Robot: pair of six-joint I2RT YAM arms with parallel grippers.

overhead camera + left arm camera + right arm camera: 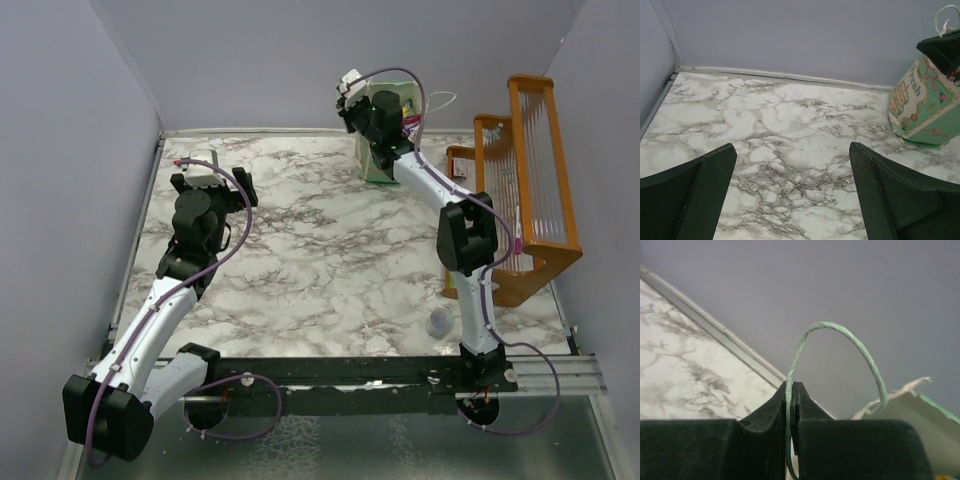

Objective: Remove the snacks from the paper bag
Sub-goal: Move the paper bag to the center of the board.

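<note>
paper bag [377, 165]: sitting on the marble table [330, 250] by the back wall, leaning over in the left wrist view
right gripper [791, 390]: pinching the bag's string handle [840, 335] – fingers pressing together on it, just above the bag
left gripper [790, 170]: hovering well left of the bag, fingers standing wide apart
snacks [406, 104]: yellow and pink bits peeking from the bag mouth – mostly hidden by the arm
grey cap [438, 322]: lying well apart from the bag, on its near side
</note>
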